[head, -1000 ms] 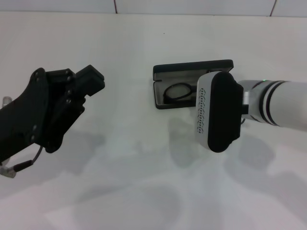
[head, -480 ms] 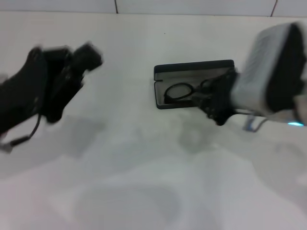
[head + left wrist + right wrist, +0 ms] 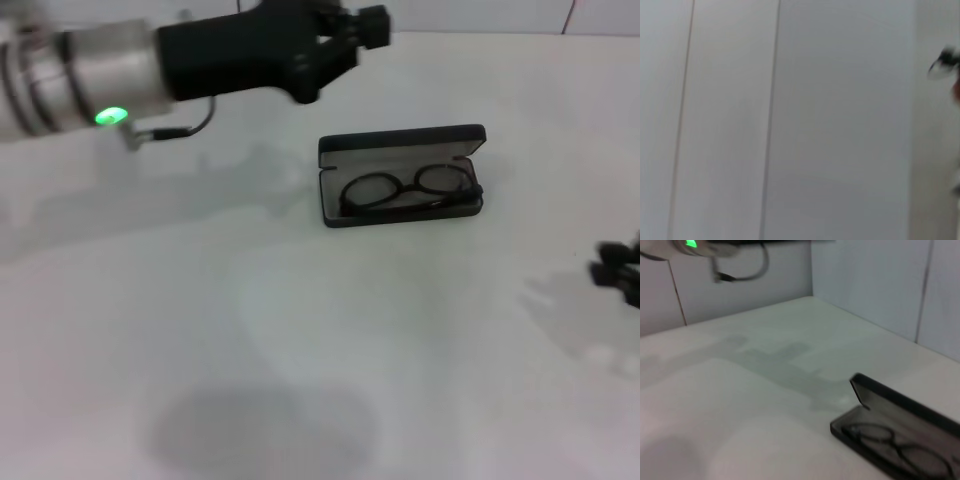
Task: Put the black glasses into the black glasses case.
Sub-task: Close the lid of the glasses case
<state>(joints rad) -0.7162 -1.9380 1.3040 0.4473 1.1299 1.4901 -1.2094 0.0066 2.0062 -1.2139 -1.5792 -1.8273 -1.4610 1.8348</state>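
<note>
The black glasses case (image 3: pixel 400 146) lies open on the white table, its lid standing up at the far side. The black glasses (image 3: pixel 408 188) lie inside it on the grey lining, lenses side by side. My left gripper (image 3: pixel 358 26) is raised near the table's far edge, up and to the left of the case, and holds nothing that I can see. My right gripper (image 3: pixel 618 272) shows only partly at the right edge, well clear of the case. The right wrist view shows the open case (image 3: pixel 875 395) with the glasses (image 3: pixel 900 450) inside.
The white table (image 3: pixel 300 330) carries only the case. A tiled wall (image 3: pixel 790 120) runs behind the table. My left arm (image 3: pixel 90 75), with a green light on it, reaches across the far left of the table.
My right arm has drawn back from over the case to the right edge, uncovering the glasses in it. My left arm has swung towards the far side.
</note>
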